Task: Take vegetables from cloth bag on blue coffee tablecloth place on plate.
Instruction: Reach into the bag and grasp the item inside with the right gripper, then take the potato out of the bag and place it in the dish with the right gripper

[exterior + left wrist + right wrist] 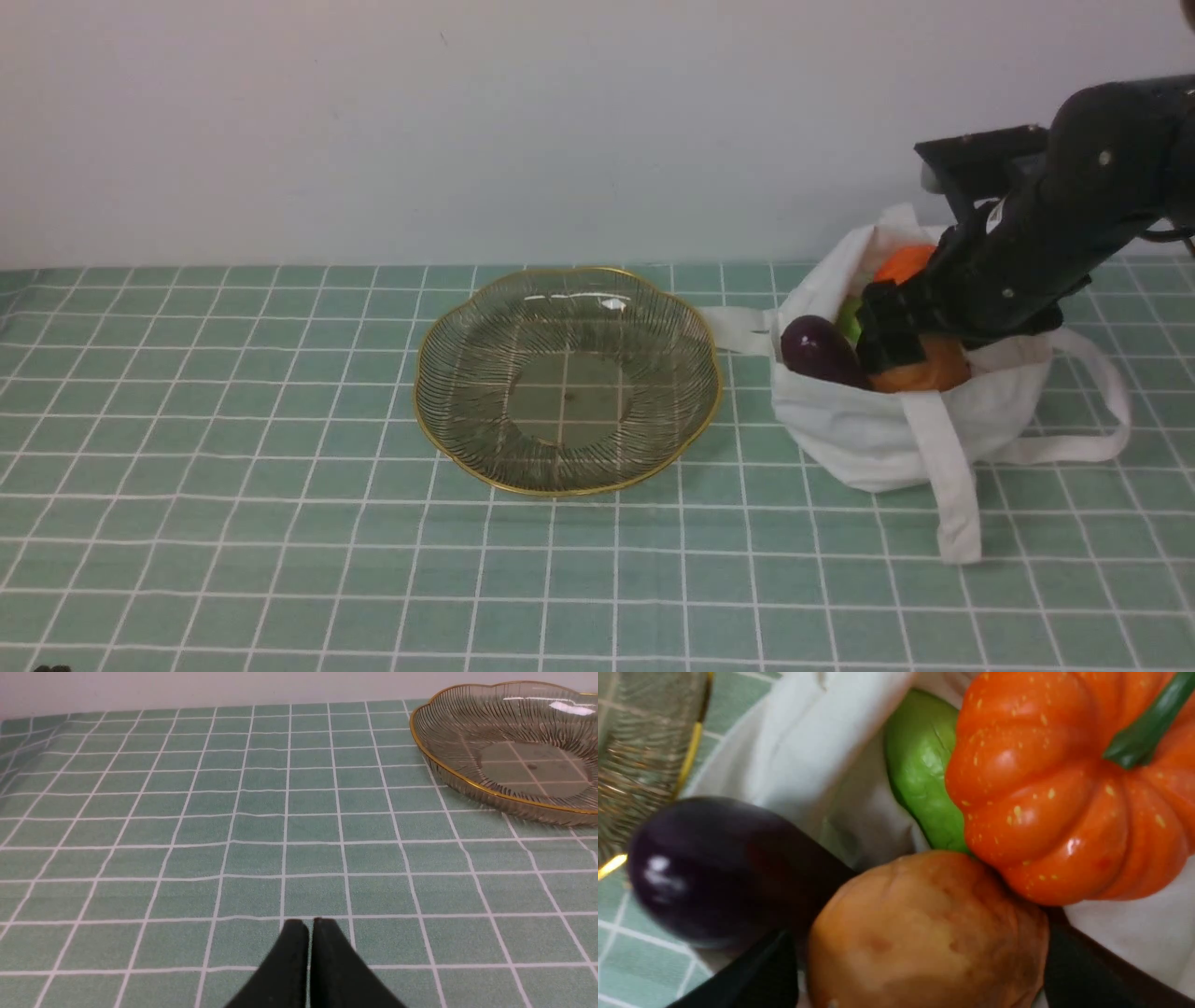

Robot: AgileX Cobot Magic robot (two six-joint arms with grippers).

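Note:
The white cloth bag (868,439) stands on the teal grid tablecloth (233,420), right of the empty glass plate (429,411). In it lie the purple eggplant (817,350), green cucumber (850,320), orange pumpkin (901,264) and tan potato (934,369). My right gripper (892,336) reaches down into the bag. In the right wrist view its gripper (920,933) has one black finger on each side of the potato (924,933), not yet closed on it. The eggplant (714,872), cucumber (924,779) and pumpkin (1055,788) lie beside it. My left gripper (310,921) is shut and empty, low over the cloth.
The bag's long strap handles (952,495) trail over the cloth in front of and to the right of the bag. The plate's gold rim (448,772) shows in the left wrist view. A pale wall runs behind the table.

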